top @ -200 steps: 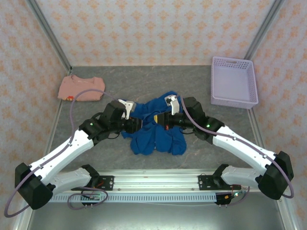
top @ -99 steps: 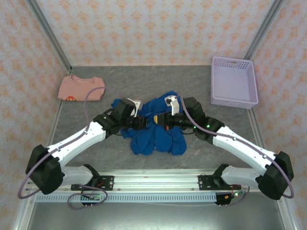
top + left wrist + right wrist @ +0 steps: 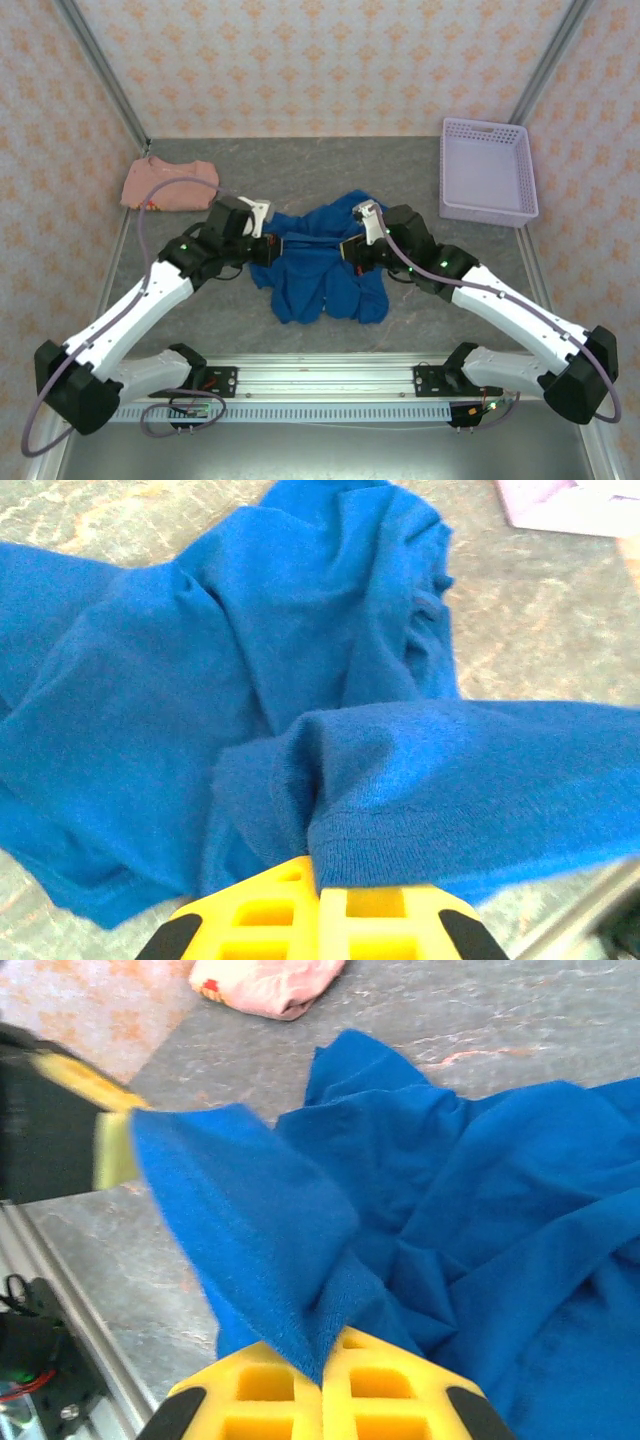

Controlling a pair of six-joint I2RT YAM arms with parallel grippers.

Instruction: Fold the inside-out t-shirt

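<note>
We held our left hand (image 3: 318, 885) and right hand (image 3: 323, 1355) each pinched on a hem of the inside-out t-shirt (image 3: 325, 275), which lay crumpled mid-desk (image 3: 330, 165). We judged no fold was made yet; flattening and folding were left.

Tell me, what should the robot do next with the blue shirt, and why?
Probably pull the left gripper and right gripper apart and upward. Each is shut on an edge of the shirt, a band of cloth runs between them, and the rest lies crumpled on the table.
</note>
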